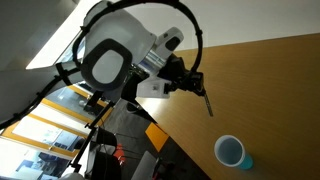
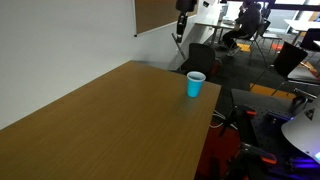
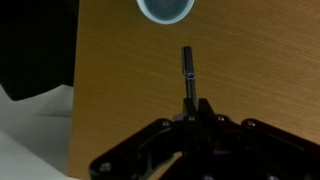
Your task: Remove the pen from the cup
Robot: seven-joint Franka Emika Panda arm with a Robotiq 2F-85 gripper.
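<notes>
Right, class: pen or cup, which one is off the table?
The dark pen, held at one end by the claw, clear of the cup. The light-blue cup stands upright on the wooden table.

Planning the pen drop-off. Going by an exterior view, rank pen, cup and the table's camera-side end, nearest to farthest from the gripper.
1. The pen: clamped in the gripper, hanging below it.
2. The cup: at the opposite end, by the side edge.
3. The table's camera-side end: bottom left of the picture, well past the cup.
</notes>
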